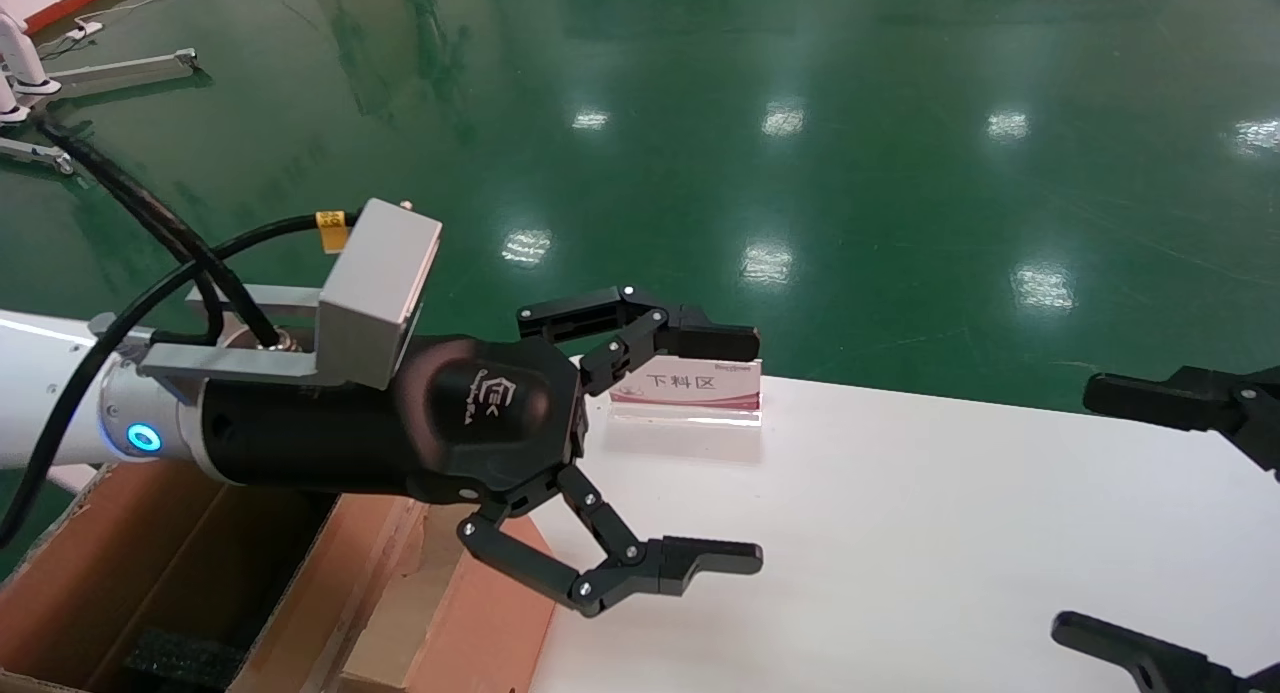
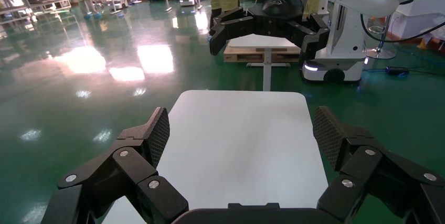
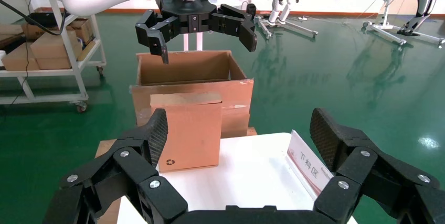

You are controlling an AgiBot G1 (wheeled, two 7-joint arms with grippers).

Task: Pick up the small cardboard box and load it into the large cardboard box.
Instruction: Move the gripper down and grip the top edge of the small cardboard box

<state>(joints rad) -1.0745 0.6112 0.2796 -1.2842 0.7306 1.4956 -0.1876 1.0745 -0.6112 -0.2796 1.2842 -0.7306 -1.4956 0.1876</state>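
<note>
Cardboard, reddish-brown, forms the small cardboard box (image 3: 184,130), which is stood at the white table's (image 1: 900,533) end, just before the large cardboard box (image 3: 191,80). Above it the left gripper (image 1: 722,451) is held with fingers spread; the right gripper (image 3: 239,142) is likewise spread, well apart. A level, centred grasp seems advisable. A sign (image 1: 690,385) is placed nearby.

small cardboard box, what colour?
Reddish-brown small cardboard box with a black recycling mark; clearest in the right wrist view.
</note>
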